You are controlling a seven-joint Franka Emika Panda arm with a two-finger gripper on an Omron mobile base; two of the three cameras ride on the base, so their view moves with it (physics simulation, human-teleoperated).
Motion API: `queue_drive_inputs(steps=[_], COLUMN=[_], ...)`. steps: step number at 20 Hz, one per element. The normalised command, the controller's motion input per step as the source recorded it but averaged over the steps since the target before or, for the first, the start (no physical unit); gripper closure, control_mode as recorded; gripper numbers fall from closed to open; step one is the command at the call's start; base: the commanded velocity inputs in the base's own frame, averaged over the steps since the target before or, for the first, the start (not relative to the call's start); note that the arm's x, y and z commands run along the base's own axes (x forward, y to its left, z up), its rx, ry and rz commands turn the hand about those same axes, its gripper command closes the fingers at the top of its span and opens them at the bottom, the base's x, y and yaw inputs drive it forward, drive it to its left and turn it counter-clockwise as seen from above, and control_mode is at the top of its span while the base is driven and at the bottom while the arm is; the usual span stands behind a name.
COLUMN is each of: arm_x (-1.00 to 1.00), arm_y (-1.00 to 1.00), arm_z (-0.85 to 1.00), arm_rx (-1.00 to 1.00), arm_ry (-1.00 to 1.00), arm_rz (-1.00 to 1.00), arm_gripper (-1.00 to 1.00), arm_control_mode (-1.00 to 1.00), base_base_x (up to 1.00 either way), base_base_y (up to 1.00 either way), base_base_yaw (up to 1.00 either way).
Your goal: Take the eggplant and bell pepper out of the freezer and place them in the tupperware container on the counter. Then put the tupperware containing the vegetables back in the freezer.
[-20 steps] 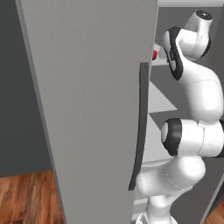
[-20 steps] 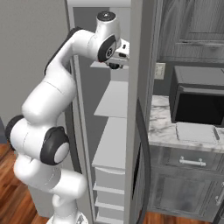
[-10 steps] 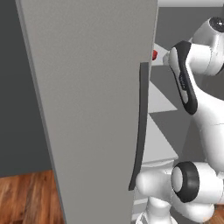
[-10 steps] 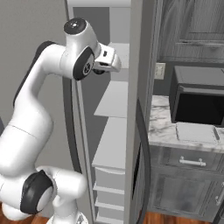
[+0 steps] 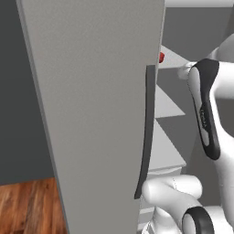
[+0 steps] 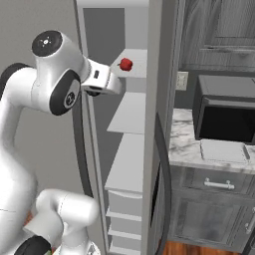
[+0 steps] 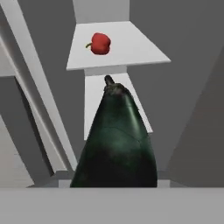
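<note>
Eggplant point(image 7: 116, 144) sits gripped in the half-closed pincer, outside the freezer point(image 6: 130, 164); pepper point(image 6: 126, 64) waits on the shelf. Arm should swing slowly toward the container point(image 6: 223, 151) on the bench point(image 6: 185, 145), avoiding the door point(image 5: 96, 114).

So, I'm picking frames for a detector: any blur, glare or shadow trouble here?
Hand view: dark, nearly black eggplant looms soft-edged, red bell pepper on the white shelf fairly crisp. Left base view: flat grey freezer door evenly lit, no glare. Right base view: soft shading only.
</note>
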Motion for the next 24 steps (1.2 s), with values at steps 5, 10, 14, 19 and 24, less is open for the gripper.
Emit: queue_drive_inputs(steps=[5, 10, 14, 19, 24], arm_x=[-0.76, -0.69, -0.50, -0.47, -0.14], arm_y=[0.36, 0.39, 0.44, 0.37, 0.21], arm_z=[0.00, 0.00, 0.01, 0.00, 0.00], arm_rx=[-0.07, -0.01, 0.00, 0.00, -0.04], arm_ry=[0.00, 0.00, 0.02, 0.00, 0.02], arm_rz=[0.02, 0.14, 0.18, 0.14, 0.07], arm_gripper=[1.00, 1.00, 1.00, 1.00, 1.00], arm_control_mode=[-1.00, -1.00, -1.00, -1.00, -1.00], base_base_x=[0.00, 0.00, 0.00, 0.00, 0.00], base_base_y=[0.00, 0.00, 0.00, 0.00, 0.00], base_base_yaw=[0.00, 0.00, 0.00, 0.00, 0.00])
